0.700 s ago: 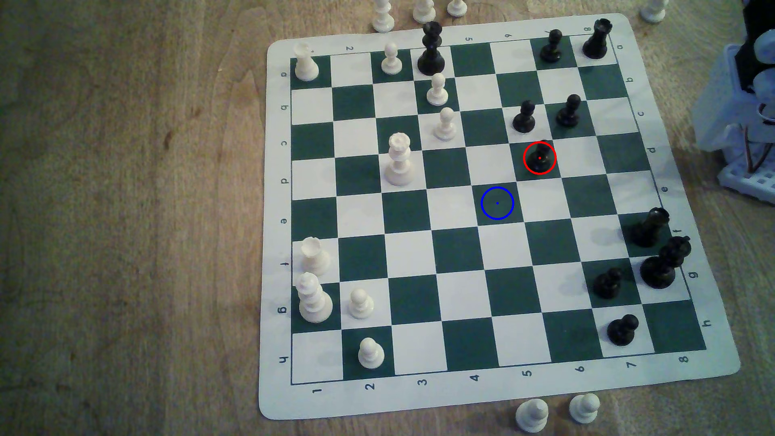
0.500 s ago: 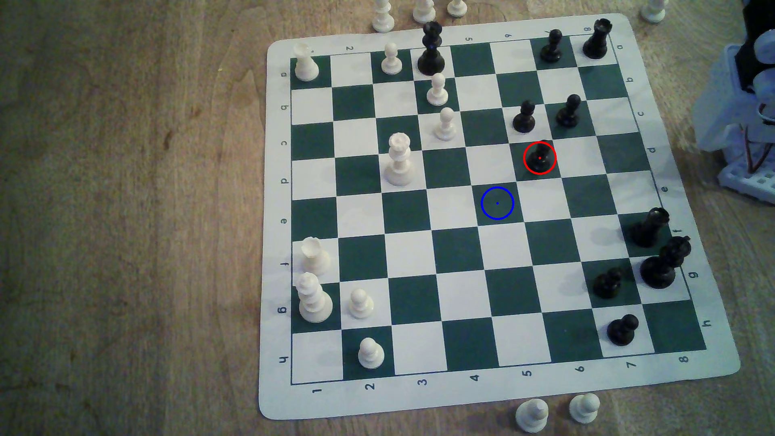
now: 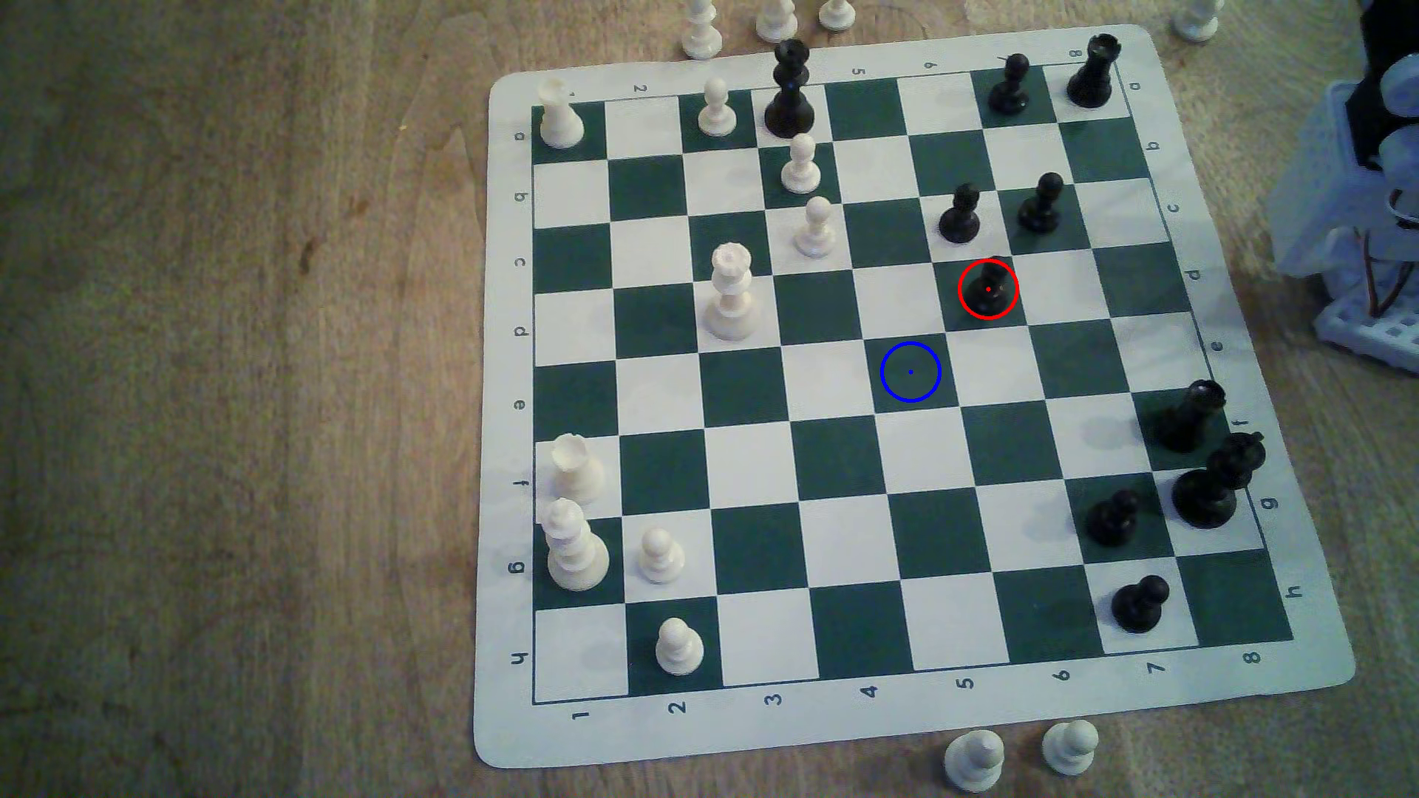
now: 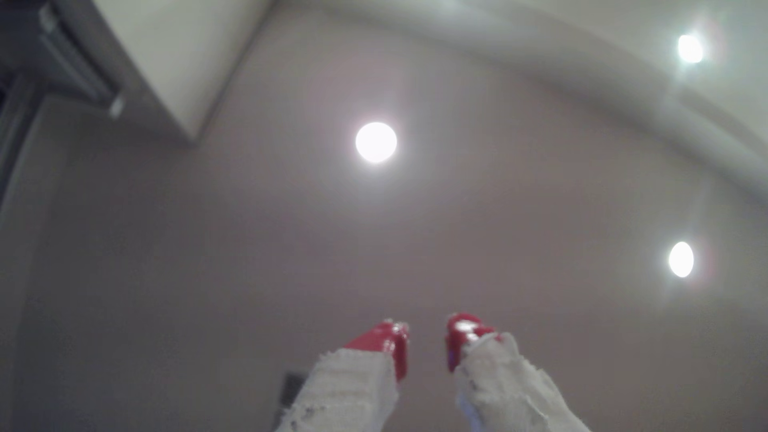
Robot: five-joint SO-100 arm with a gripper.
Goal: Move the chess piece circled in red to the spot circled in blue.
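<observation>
The chess piece (image 3: 989,290), a small glossy black pawn ringed in red, stands upright on a dark green square right of the board's middle in the exterior view. The spot (image 3: 911,372), a dark green square with a blue ring and centre dot, lies one square diagonally toward the exterior view's lower left of it and is bare. In the wrist view my gripper (image 4: 428,332) points up at a ceiling, its red-tipped fingers (image 4: 392,338) apart with a small gap and nothing between them. The arm's white base (image 3: 1359,230) sits off the board at the exterior view's right edge.
Two black pawns (image 3: 960,216) (image 3: 1041,204) stand just behind the ringed pawn. A white queen (image 3: 729,295) and white pawns (image 3: 814,229) stand left of centre. Black pieces (image 3: 1209,483) cluster at the board's right edge. Loose white pieces (image 3: 975,760) lie off the board (image 3: 499,430).
</observation>
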